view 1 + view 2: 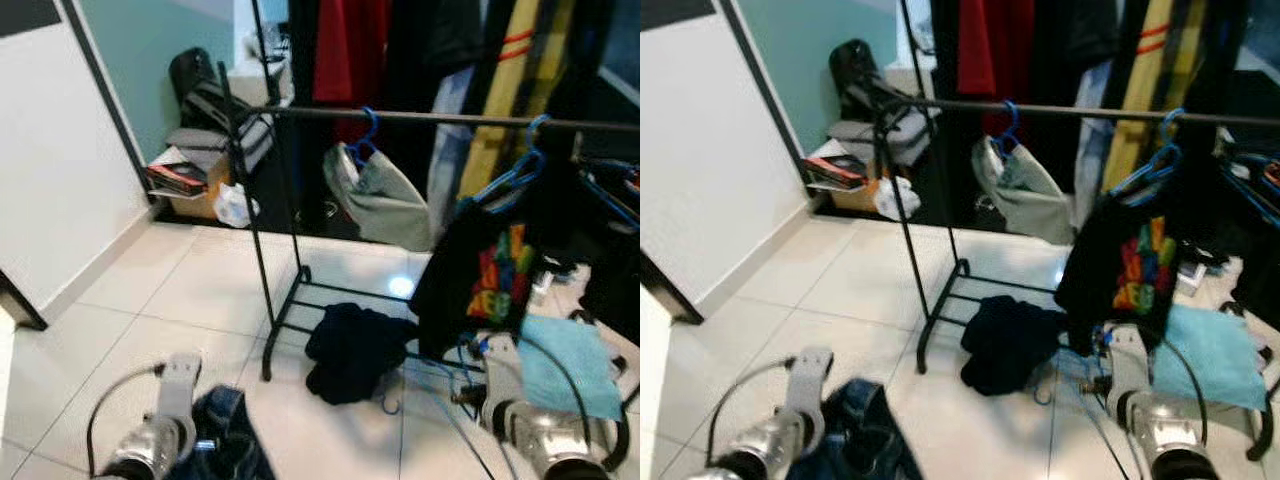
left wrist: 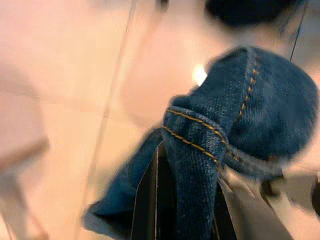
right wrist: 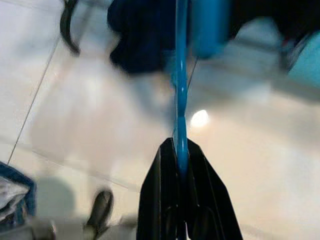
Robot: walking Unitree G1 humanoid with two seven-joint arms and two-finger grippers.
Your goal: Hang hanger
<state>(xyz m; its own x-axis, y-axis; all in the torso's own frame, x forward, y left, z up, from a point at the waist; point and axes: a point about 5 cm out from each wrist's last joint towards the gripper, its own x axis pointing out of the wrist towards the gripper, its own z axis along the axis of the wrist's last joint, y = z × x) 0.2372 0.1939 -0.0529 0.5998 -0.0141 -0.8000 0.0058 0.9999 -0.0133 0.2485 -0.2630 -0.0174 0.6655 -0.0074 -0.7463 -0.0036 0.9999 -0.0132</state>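
Right gripper (image 3: 179, 150) is pinched tight on a blue hanger (image 3: 180, 80), thin bar running straight out between the fingers, held well above the floor (image 1: 200, 290). Left gripper (image 2: 172, 165) is clamped on a wad of jeans (image 2: 240, 110), also above the floor. My guess is the hanger's light, stiff plastic and kinda slick, so it could swivel in that narrow pinch; gripping close to the hook would steer it better. The jeans are soft, floppy and heavier, and they'll drag. The rail (image 1: 440, 118) sits well above, already carrying blue hangers and a black shirt (image 1: 480, 270).
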